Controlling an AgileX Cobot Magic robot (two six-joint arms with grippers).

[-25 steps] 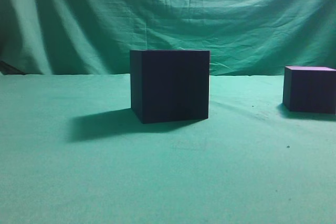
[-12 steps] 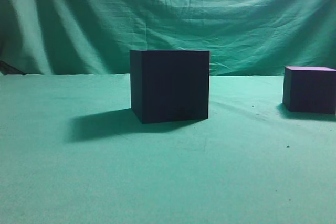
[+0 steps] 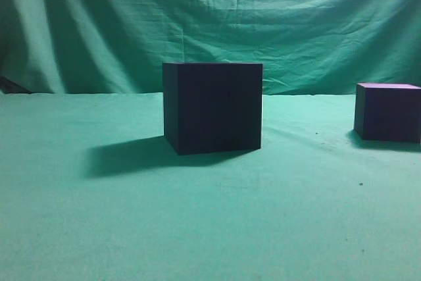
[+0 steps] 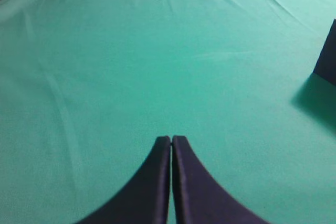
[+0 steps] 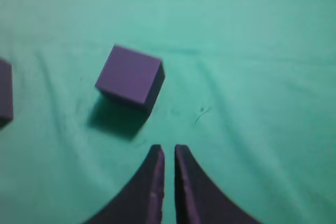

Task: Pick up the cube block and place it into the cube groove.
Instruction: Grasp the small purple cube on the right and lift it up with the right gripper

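The cube block [image 3: 388,113], small and dark purple with a lighter violet top, sits on the green cloth at the far right. It also shows in the right wrist view [image 5: 130,74], ahead and left of my right gripper [image 5: 169,148], which is empty with only a narrow slit between its fingers. The cube groove [image 3: 214,106], a large near-black box, stands mid-table. Its edge shows at the left of the right wrist view [image 5: 4,93] and at the right of the left wrist view [image 4: 329,51]. My left gripper [image 4: 171,139] is shut and empty over bare cloth.
A green cloth [image 3: 131,215] covers the table and a wrinkled green backdrop [image 3: 210,24] hangs behind it. The box casts a shadow to its left [image 3: 125,156]. Neither arm shows in the exterior view.
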